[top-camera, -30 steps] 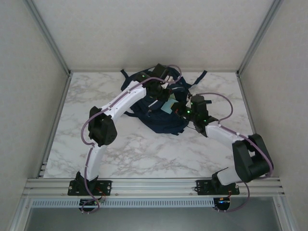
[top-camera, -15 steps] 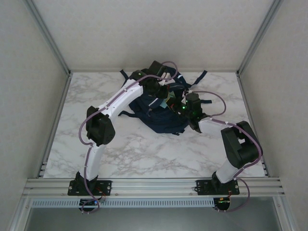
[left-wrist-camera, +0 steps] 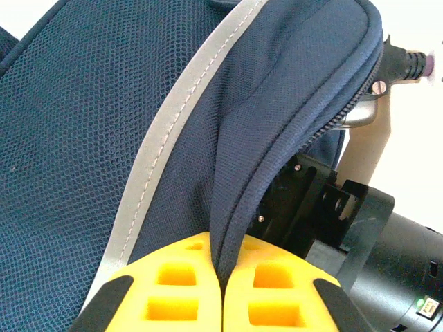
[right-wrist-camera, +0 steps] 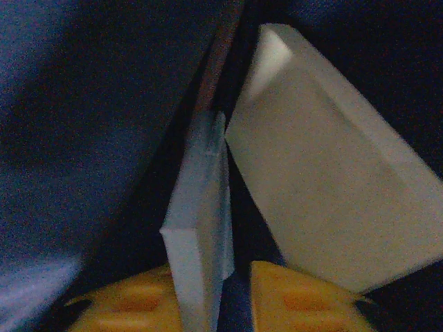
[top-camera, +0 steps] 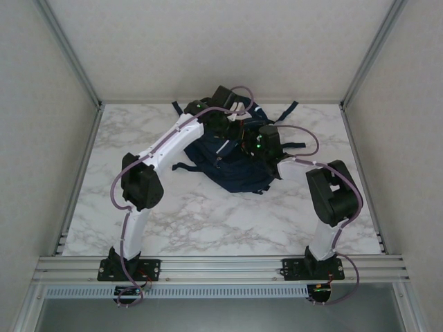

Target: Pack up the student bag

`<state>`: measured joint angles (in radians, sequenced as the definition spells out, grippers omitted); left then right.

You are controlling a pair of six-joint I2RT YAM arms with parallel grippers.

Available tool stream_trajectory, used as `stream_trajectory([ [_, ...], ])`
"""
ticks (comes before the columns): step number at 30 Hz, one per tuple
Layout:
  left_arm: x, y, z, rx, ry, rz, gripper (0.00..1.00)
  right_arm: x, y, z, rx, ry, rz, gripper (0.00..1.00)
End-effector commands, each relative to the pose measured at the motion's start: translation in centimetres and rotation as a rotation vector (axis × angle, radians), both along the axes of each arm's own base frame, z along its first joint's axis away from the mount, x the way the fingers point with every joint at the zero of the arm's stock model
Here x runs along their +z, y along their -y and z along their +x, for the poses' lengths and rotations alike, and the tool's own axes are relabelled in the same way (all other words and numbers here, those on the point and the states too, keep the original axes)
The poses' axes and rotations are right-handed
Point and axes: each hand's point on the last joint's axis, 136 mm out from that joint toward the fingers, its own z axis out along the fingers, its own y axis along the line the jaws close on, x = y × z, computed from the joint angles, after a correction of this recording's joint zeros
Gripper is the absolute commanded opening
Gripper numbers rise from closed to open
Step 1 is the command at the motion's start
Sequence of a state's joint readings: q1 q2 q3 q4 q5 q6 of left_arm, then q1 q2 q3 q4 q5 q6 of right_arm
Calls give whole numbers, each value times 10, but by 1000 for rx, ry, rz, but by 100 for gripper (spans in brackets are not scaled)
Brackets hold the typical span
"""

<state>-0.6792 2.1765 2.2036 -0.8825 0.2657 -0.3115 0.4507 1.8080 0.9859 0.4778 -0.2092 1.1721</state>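
**Student bag** (top-camera: 228, 173): navy, with a grey stripe. It lay on the marble table (top-camera: 173, 221), directly beneath and ahead of both your grippers.

**Left gripper** (left-wrist-camera: 223, 290): the fingers were together, clamped on the bag's zip-edged rim. The fabric ran up and away from the fingertips.

**Right gripper** (right-wrist-camera: 221, 283): it sat inside the bag's dark mouth with the jaws apart. A thin pale pad (right-wrist-camera: 197, 228) stood edge-on between the fingers, with a sliver of gap on its right side.

**White block** (right-wrist-camera: 325, 173): tilted, just ahead and right of your right fingers, leaning toward the pad.

**Relation to note:** the pad's long axis ran straight ahead from your right gripper, deeper into the bag. Your right arm was the nearer one to it. Backing out along that same line would likely have been the cleanest exit while your left held the rim.
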Motion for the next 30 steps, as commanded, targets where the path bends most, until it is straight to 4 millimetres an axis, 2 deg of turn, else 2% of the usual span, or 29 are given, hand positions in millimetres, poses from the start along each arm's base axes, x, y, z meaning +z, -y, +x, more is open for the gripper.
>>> stream_trajectory([
  [1,80,12,-12,-30,95,-187,0,-2,5,-8,-19,-30,-26,42],
  [5,77,10,-6,-4,94,-194,0,2,28,-27,-59,-38,-112,54],
  [9,73,10,-2,8,84,-200,0,11,44,-41,-51,-34,-187,61],
  [13,69,13,-2,8,68,-212,0,16,51,-42,-57,-13,-216,63],
  [15,68,13,-1,10,60,-218,0,19,46,-35,-47,6,-171,59],
  [17,68,14,-2,9,57,-222,0,21,36,-27,-20,24,-104,35],
  [18,67,14,-3,9,53,-220,0,22,29,-23,0,33,-67,27],
  [19,67,14,-3,8,51,-219,0,21,24,-19,15,35,-34,22],
  [22,67,13,-5,6,49,-219,0,20,18,-10,27,52,18,23],
  [24,67,12,-6,7,50,-220,0,22,19,-7,30,95,-7,26],
  [30,68,11,-8,2,50,-224,0,17,38,-9,70,181,-538,29],
])
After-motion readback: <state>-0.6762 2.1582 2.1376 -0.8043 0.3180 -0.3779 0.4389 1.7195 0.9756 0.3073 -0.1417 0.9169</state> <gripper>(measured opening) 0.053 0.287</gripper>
